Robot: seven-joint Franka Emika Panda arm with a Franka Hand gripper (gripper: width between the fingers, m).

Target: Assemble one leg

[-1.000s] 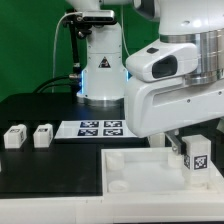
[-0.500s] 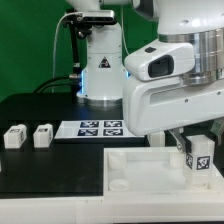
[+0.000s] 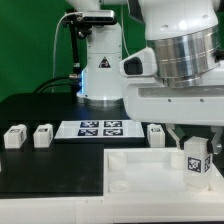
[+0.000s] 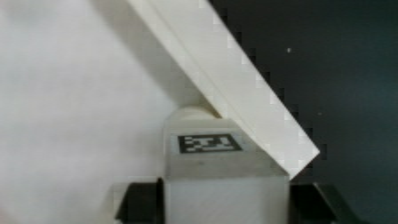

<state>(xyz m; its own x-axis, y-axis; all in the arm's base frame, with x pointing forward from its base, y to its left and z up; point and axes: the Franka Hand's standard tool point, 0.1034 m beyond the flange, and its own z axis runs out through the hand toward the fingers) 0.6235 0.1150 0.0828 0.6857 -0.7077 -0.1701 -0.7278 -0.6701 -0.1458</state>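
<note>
Pincer [image 3: 197, 148] grips leg [image 3: 196, 162] — fingertips [image 4: 141, 203] cropped in wrist view, tray [image 3: 130, 165] contact unclear.

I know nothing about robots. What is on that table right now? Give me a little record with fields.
gripper: shut on one leg, tag facing the exterior camera
under it: white tray-like part; contact cannot be told
loose legs: three on the black table, two at the exterior view's left, one by the arm
marker board: lying flat between them
</note>
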